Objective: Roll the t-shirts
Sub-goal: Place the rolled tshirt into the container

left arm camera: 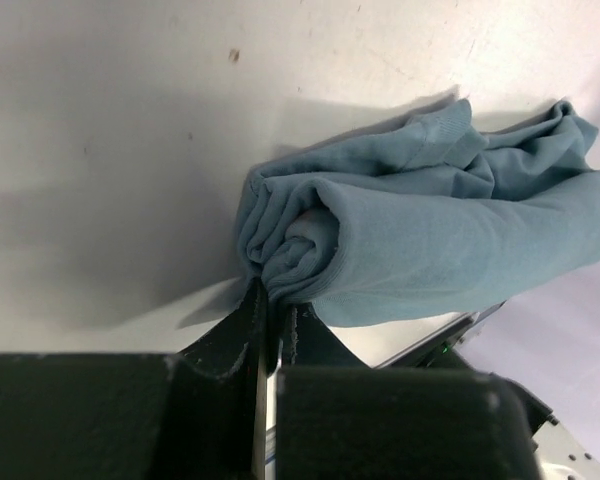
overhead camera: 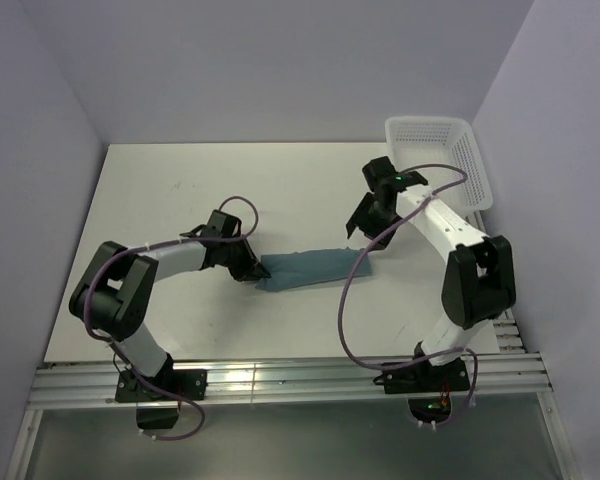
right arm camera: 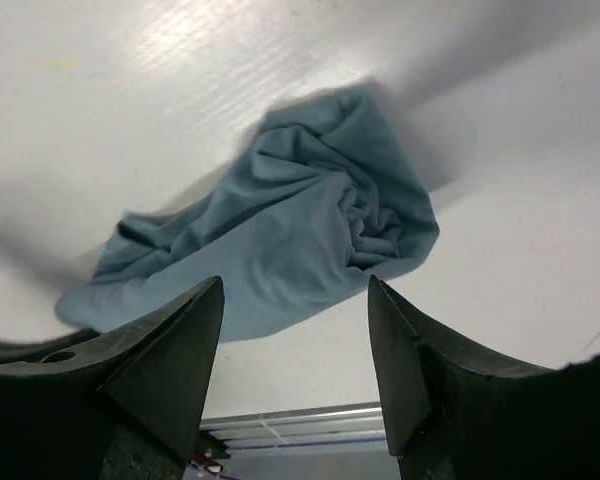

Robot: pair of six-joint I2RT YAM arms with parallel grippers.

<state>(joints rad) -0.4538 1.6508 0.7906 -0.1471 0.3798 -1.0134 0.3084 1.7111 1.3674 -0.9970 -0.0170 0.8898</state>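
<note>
- Left gripper [left arm camera: 270,300] is closed at the left end of the shirt [left arm camera: 430,230], apparently nipping a fold of it.
- Right gripper [right arm camera: 295,290] hangs open above the other end, clear of the cloth and holding nothing.
- You look late in the rolling: the shirt lies mid-table [overhead camera: 180,180] as a loose teal roll between the arms.
- Next you need to tighten it, and the soft cloth may unwind once released.
- Its right end is bunched and creased, not neat.

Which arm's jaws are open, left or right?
The right gripper: its jaws stand apart above the t-shirt; the left gripper has them shut at the roll's end.
</note>
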